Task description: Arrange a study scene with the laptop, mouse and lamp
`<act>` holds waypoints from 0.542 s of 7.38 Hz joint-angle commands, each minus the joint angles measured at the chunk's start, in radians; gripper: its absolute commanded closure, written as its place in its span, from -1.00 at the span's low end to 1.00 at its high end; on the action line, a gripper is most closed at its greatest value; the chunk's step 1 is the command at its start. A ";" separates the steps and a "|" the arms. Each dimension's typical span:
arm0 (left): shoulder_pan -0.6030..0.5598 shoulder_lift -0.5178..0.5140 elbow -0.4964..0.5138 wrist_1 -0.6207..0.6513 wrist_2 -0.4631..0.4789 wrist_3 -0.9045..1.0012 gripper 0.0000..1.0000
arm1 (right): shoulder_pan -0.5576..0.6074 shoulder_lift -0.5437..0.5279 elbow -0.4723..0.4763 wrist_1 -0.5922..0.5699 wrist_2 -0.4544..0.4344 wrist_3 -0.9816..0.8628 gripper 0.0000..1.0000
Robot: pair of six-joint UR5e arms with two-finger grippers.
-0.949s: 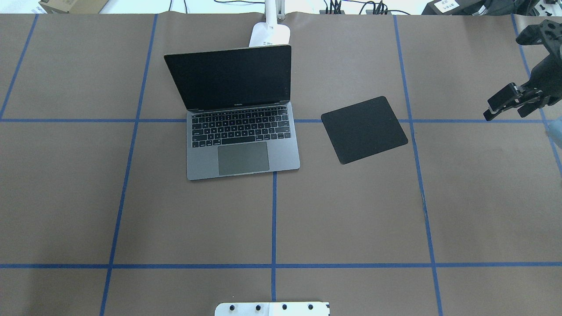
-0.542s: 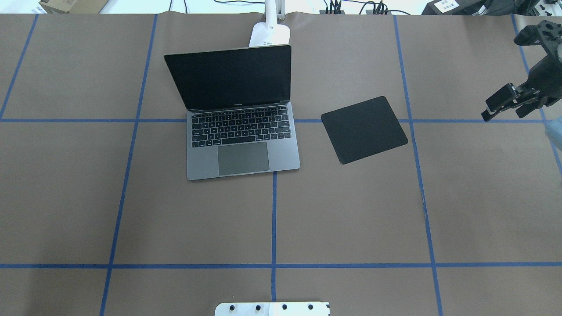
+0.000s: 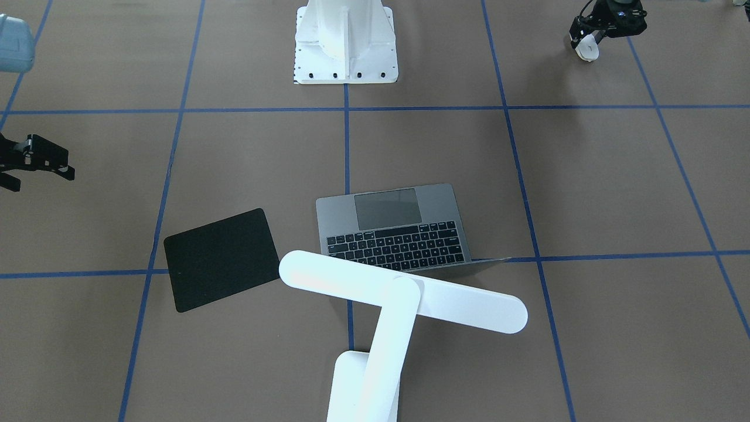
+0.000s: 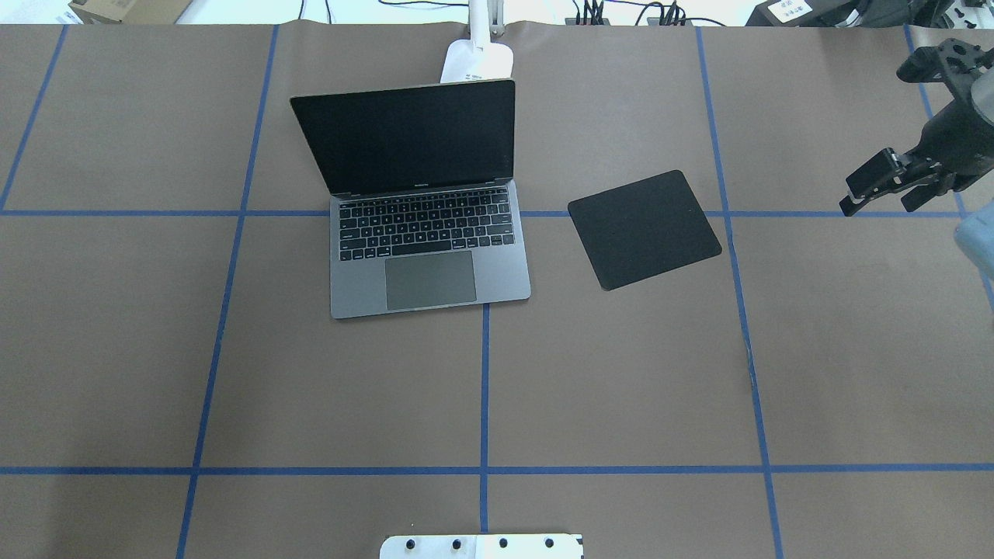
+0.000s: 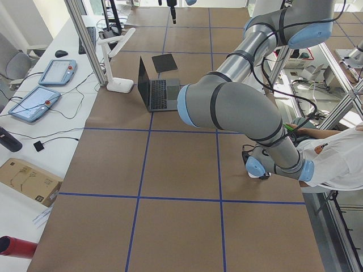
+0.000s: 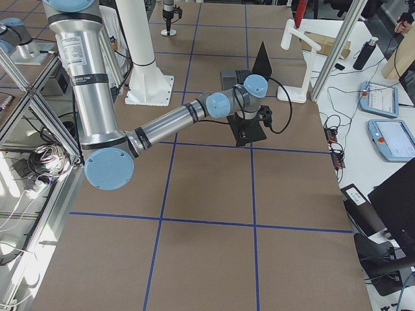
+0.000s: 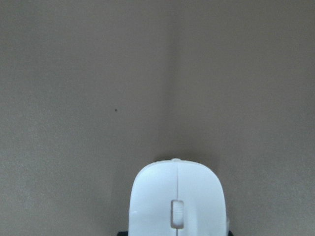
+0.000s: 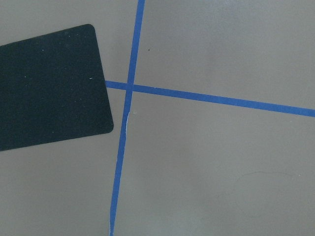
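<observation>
White mouse [image 7: 177, 199] sits clamped within left tool [image 3: 590, 42].

lamp [image 3: 469, 305] behind laptop [image 4: 431, 256], pad [image 4: 644, 229] rt of laptop, mouse [image 3: 586, 50] far L, well apart

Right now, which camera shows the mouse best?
The left wrist view: the mouse sits large at the bottom of the frame, centre line and scroll wheel clear. Front-facing shows only a small white shape in the left hand. Overhead misses it; in the side views it is too small to judge.
</observation>
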 commanded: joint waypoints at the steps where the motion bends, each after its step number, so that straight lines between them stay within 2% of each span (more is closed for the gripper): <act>1: -0.006 0.009 -0.005 -0.018 0.018 0.000 -0.18 | -0.004 0.001 0.004 0.000 0.000 0.009 -0.98; 3: -0.017 0.048 -0.010 -0.098 0.063 0.001 -0.18 | -0.008 -0.001 0.002 0.000 0.000 0.009 -0.98; 4: -0.077 0.055 -0.018 -0.103 0.061 0.014 -0.18 | -0.013 -0.001 -0.003 -0.002 0.000 0.009 -0.98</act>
